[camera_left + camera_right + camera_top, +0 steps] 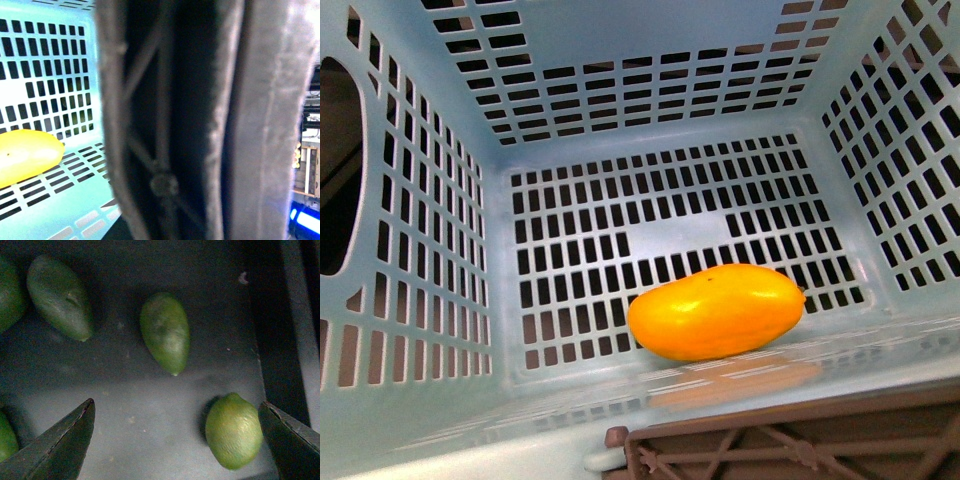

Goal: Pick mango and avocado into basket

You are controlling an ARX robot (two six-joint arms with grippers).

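The glossy orange-yellow mango (717, 311) lies on the slotted floor of the pale turquoise basket (430, 300), near its front wall. It also shows in the left wrist view as the mango (25, 155). My left gripper is shut on the basket's brown handle (165, 150), which fills that view and hides the fingers. In the right wrist view, dark green avocados (165, 332) (60, 295) lie on a dark surface. My right gripper (176, 404) hangs open above them. A paler green fruit (234, 430) sits between its fingertips, close to one finger (285, 435).
The brown handle (790, 445) crosses the bottom of the front view. Parts of more green fruits (7, 290) (6, 437) show at the picture's edge in the right wrist view. A dark raised edge (295, 315) borders the surface beside the paler fruit.
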